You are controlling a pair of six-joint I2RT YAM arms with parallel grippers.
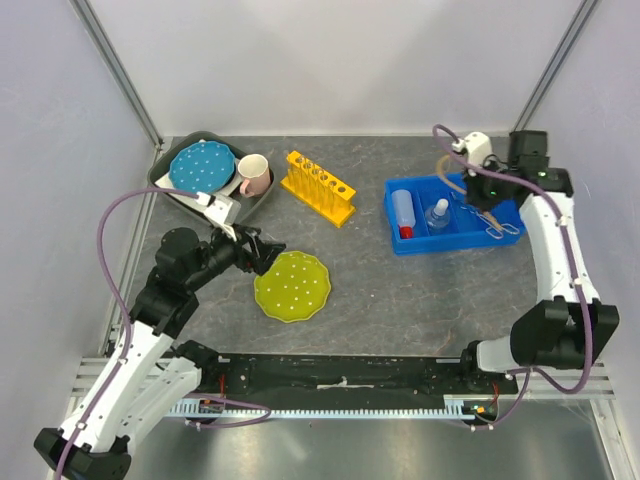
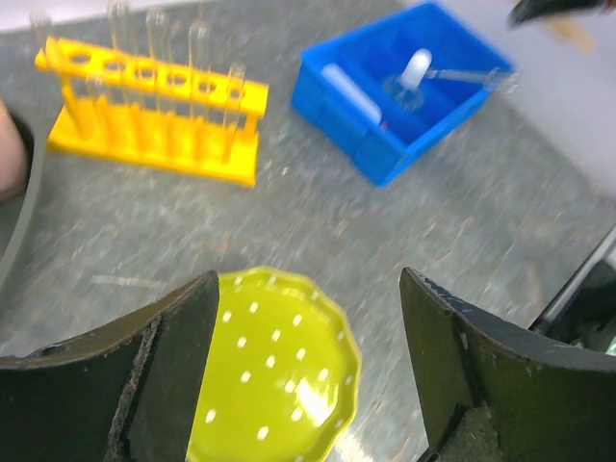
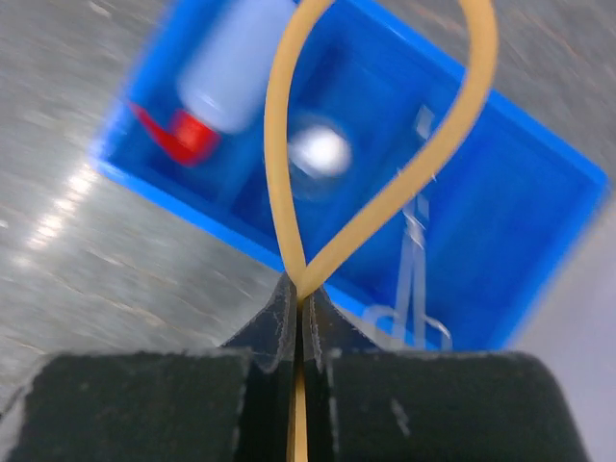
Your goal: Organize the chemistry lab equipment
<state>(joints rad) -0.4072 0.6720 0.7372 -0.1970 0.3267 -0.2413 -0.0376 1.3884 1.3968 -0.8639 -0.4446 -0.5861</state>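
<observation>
So the right gripper [image 3: 300,298] has its jaws pinched tight on a tan tubing loop [image 3: 270,125], and the loop sticks straight out ahead of the fingertips. Past the loop and under it sits the blue bin [image 3: 539,221]. The white red-capped squeeze bottle [image 3: 236,67] lies on its side in there, ahead and left of the jaws. The small white-capped flask [image 3: 320,152] is pretty much dead ahead, framed inside the loop in the wrist view. The metal tongs [image 3: 414,279] lie just right of the jaws and closest to them. It's all kinda blurry in that view, tbh. Over on the other side, the left gripper [image 2: 308,279] has its jaws spread wide with nothing in them. The yellow-green dotted plate [image 2: 279,375] lies on the table [image 1: 400,300] right below the gap. Ahead and left of those jaws is the yellow test-tube rack [image 2: 154,135] with thin clear tubes [image 2: 199,43] standing upright in its holes. The top view also shows a grey tub [image 1: 165,180] behind that gripper, holding a blue dotted plate [image 1: 202,165] and a pink mug [image 1: 253,175].
</observation>
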